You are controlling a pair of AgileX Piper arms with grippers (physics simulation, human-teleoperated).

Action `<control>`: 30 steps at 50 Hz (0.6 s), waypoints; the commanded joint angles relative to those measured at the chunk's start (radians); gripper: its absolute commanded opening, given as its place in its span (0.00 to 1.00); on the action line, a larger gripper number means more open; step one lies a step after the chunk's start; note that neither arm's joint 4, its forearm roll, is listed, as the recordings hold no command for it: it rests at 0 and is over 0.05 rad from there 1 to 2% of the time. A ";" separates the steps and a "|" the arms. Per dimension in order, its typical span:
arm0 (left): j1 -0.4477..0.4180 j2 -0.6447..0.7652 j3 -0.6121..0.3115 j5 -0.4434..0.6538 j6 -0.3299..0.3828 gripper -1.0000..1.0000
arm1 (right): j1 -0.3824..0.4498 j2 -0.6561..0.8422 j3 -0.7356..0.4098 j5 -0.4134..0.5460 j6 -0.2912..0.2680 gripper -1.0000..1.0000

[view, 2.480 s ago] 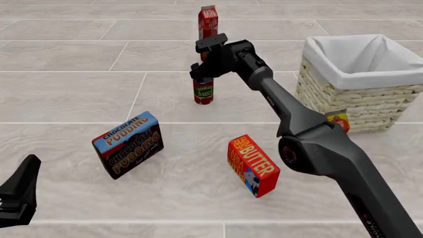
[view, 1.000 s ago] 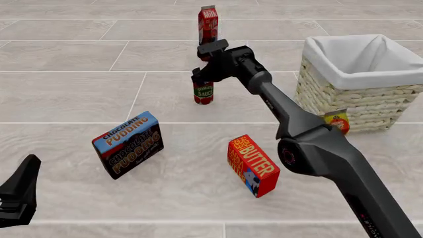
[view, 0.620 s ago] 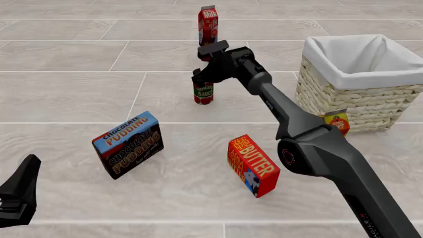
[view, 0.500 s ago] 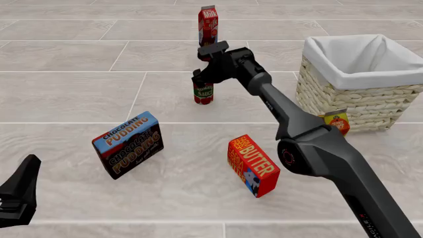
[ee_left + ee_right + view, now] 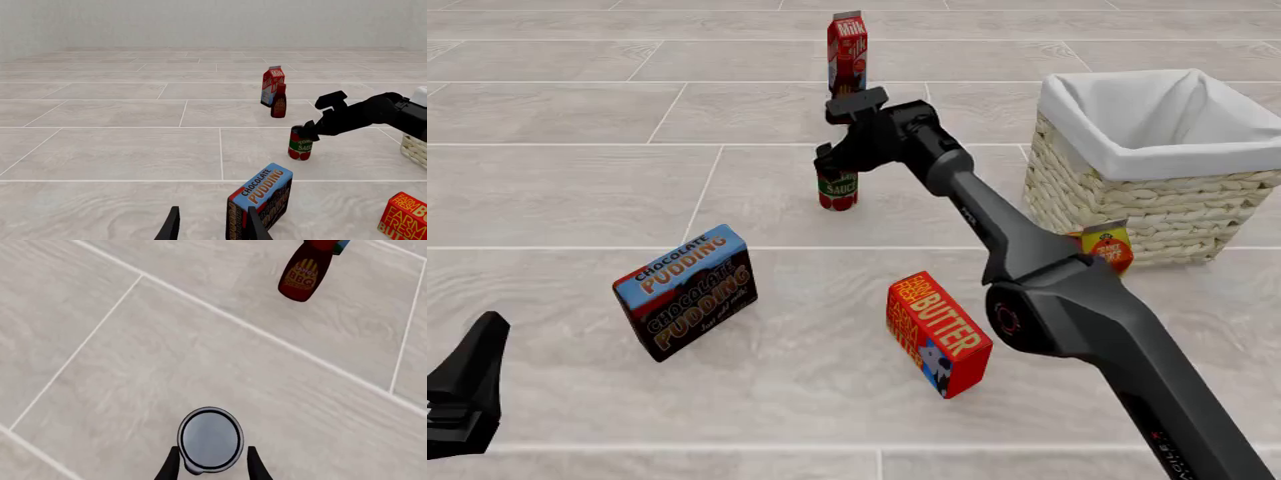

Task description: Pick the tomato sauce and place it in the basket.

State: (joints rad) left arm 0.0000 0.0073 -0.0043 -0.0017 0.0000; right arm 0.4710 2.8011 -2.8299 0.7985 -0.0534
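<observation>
Grasp step — I have the right gripper (image 5: pixel 209 466) over the small green-banded tomato sauce can (image 5: pixel 837 188), upper centre of front view, fingers apart either side of its rim; next I judge: close, lift, carry right to the pale wicker basket (image 5: pixel 1121 195).

Right gripper (image 5: pixel 831 160) extended far forward, fingers spread; left gripper (image 5: pixel 461 395) low, idle.
</observation>
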 commanded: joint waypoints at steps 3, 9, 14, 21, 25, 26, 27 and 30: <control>0.000 0.000 0.000 0.000 0.000 1.00 | 0.000 0.005 0.000 -0.004 0.002 1.00; 0.000 0.000 0.000 0.000 0.000 1.00 | 0.000 0.006 0.000 -0.005 0.006 1.00; 0.000 0.000 0.000 0.000 0.000 1.00 | -0.003 0.009 0.000 -0.006 0.006 1.00; 0.000 0.000 0.000 0.000 0.000 1.00 | -0.002 0.010 0.000 -0.006 0.007 1.00; 0.000 0.000 0.000 0.000 0.000 1.00 | -0.002 0.013 0.000 -0.007 0.007 1.00; 0.000 0.000 0.000 0.000 0.000 1.00 | -0.002 0.014 0.000 -0.008 0.007 1.00; 0.000 0.000 0.000 0.000 0.000 1.00 | -0.002 0.016 0.000 -0.009 0.009 1.00; 0.000 0.000 0.000 0.000 0.000 1.00 | -0.003 0.019 0.000 -0.009 0.008 1.00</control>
State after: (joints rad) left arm 0.0000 0.0073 -0.0043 -0.0017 0.0000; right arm 0.4700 2.8122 -2.8307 0.7915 -0.0471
